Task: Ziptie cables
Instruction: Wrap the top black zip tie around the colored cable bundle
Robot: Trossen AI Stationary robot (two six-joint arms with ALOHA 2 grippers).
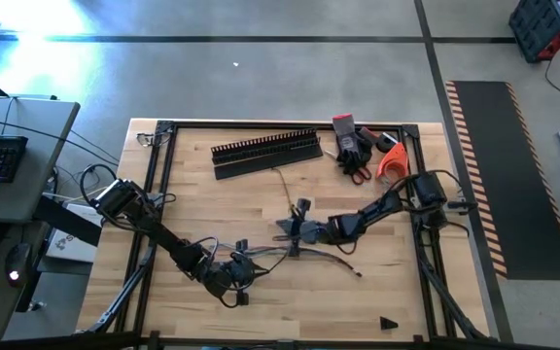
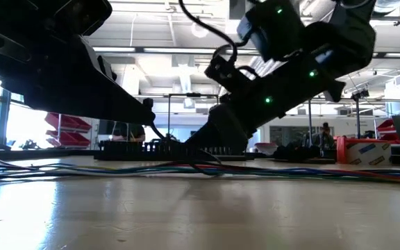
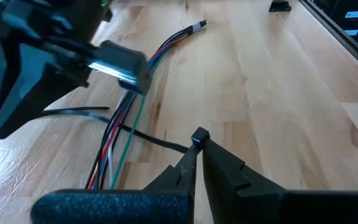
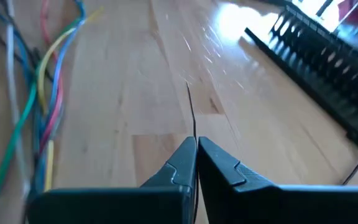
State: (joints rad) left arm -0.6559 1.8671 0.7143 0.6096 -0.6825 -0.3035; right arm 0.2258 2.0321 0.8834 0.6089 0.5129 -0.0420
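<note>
On a wooden table [image 1: 377,292], 2 dark robot arms meet over a loose bundle of thin coloured cables [image 1: 331,259] lying across the near-middle of the surface. At left, the left gripper [image 1: 244,274] sits low at the near-left end of the bundle, its 2 fingers pressed together; in its wrist view a thin black zip tie [image 3: 143,135] runs from beside the fingertips across the cables [image 3: 127,112], though whether the fingers actually pinch it cannot be told. The cables [image 2: 186,169] stretch flat along the tabletop in the low view, with blue, red and green strands showing. Toward the middle, the right gripper [image 1: 297,231] reaches in from the right, just on the far side of the bundle, its fingers closed tight on a thin dark strip [image 4: 192,115] that sticks straight out from between the tips; what that strip is cannot be told for certain. Farther back lies a black comb-toothed slotted duct [image 1: 266,149]. To its right, at the far-right corner, rest a heap of dark tools with red handles [image 1: 353,151] and an orange object [image 1: 392,160].
</note>
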